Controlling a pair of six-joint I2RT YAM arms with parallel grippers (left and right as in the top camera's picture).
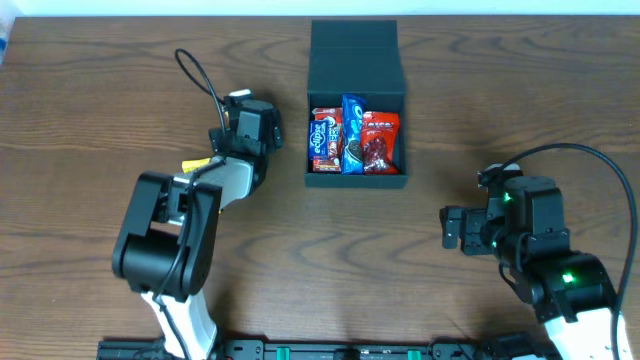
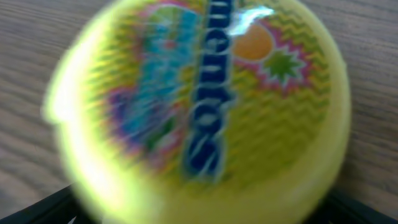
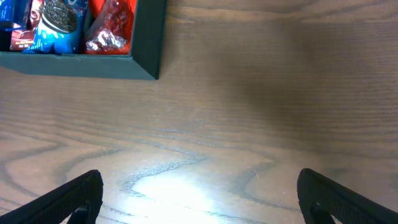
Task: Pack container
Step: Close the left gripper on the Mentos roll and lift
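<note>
Your left gripper (image 1: 248, 120), spread, faces a yellow Mentos tub (image 2: 199, 106); your right gripper (image 3: 202, 199), spread, sits near the container (image 1: 356, 181).

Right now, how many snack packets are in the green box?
4 in the container: a blue Eclipse pack and a red packet at the overhead view's left, a blue packet in the middle, a red packet at its right. Others could lie hidden beneath.
</note>
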